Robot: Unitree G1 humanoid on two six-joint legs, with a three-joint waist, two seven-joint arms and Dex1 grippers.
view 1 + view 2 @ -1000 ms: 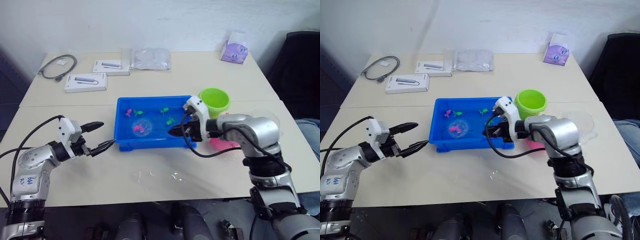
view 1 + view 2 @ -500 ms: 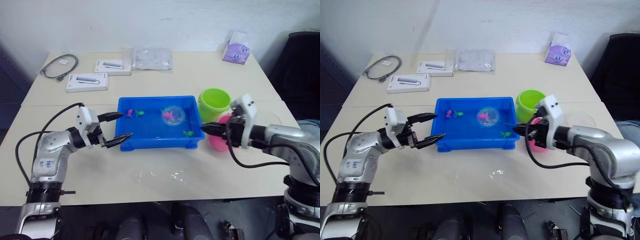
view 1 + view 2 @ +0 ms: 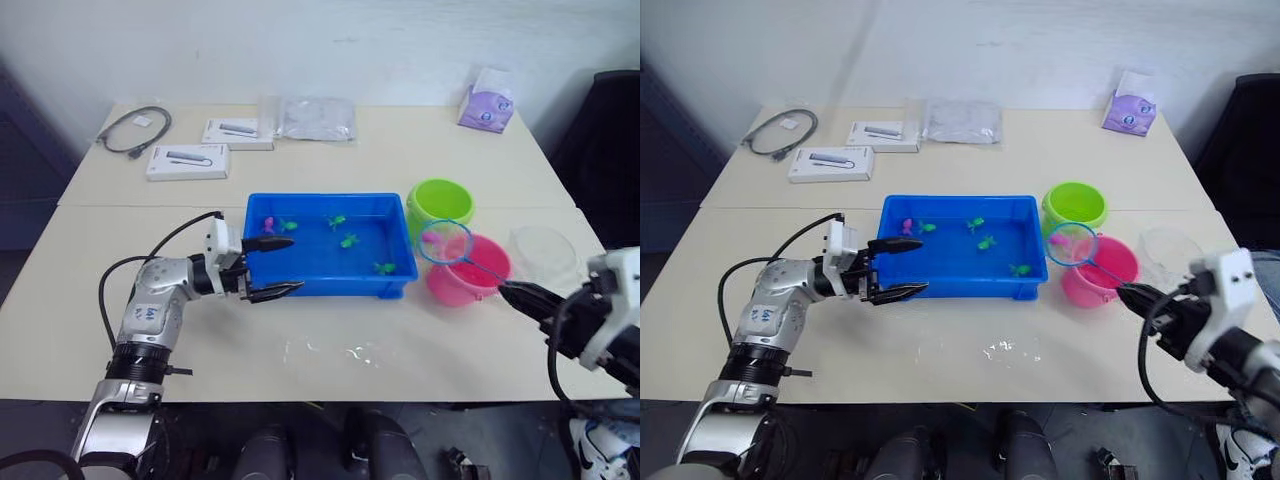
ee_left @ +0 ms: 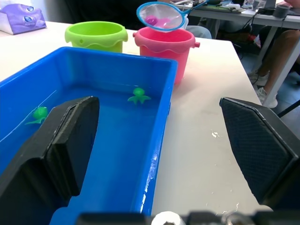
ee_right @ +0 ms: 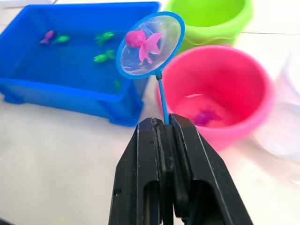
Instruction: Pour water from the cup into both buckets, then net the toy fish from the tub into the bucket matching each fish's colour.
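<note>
Magenta plastic fish [image 5: 143,43] lies in the mesh of our small blue-rimmed round net [image 5: 150,44], which hangs above the near rim of the pink plastic bucket [image 5: 220,96], on the side toward the shallow blue plastic tub [image 3: 325,245]. Our right gripper [image 5: 165,123] is clamped on the end of the net's thin stick handle. The handle's long axis runs from that grip up and away toward the tub, with the hoop at the far end, its face tilted rather than level. Another magenta fish [image 5: 205,116] already sits in the pink bucket's water.

We judge the risk to be a tip too soon: the hoop sits over the bucket's edge, not its middle, so the fish could drop on the table or back into the tub. The lime green plastic bucket [image 3: 440,200] stands just beside, so a swing too far would put the fish in the wrong colour. Our left gripper [image 3: 272,268] has its fingers spread and holds nothing, one finger on each side of the tub's near-left wall.
</note>
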